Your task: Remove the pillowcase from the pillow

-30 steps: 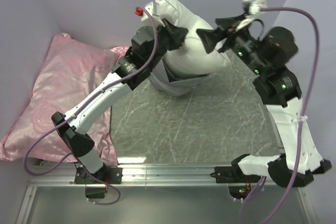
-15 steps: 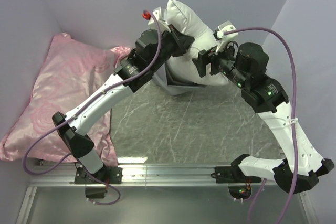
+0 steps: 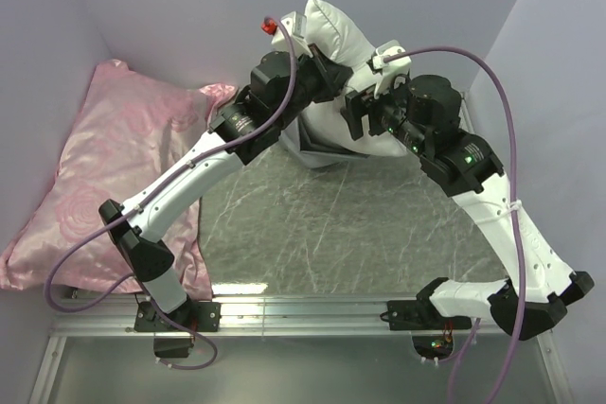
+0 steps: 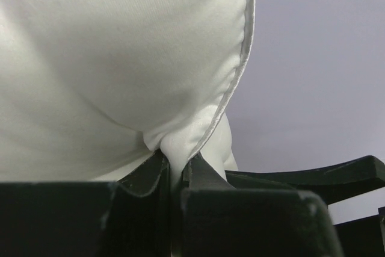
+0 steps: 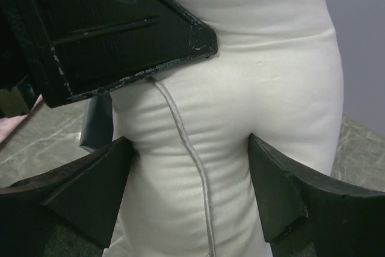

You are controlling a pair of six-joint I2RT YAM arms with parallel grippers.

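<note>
Spread wide, the right jaws have swung in to straddle the white pillow (image 3: 331, 26), held up over the tabletop (image 3: 360, 224) by the left jaws clenched on its seam, so the grey pillowcase (image 3: 308, 147) bunched at its lower end looks nearly ready to pull free.

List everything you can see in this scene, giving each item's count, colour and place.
pillow: one, white, standing at the far end of the table
pillowcase: one, grey, bunched around the pillow's base
satin pillow: one, pink with roses, left side
table: one, grey marbled, centre
rail: one, silver, near edge
cables: two, purple, one along each arm
left gripper: one, black, shut on the pillow's seam
right gripper: one, black, open, fingers on either side of the pillow
</note>
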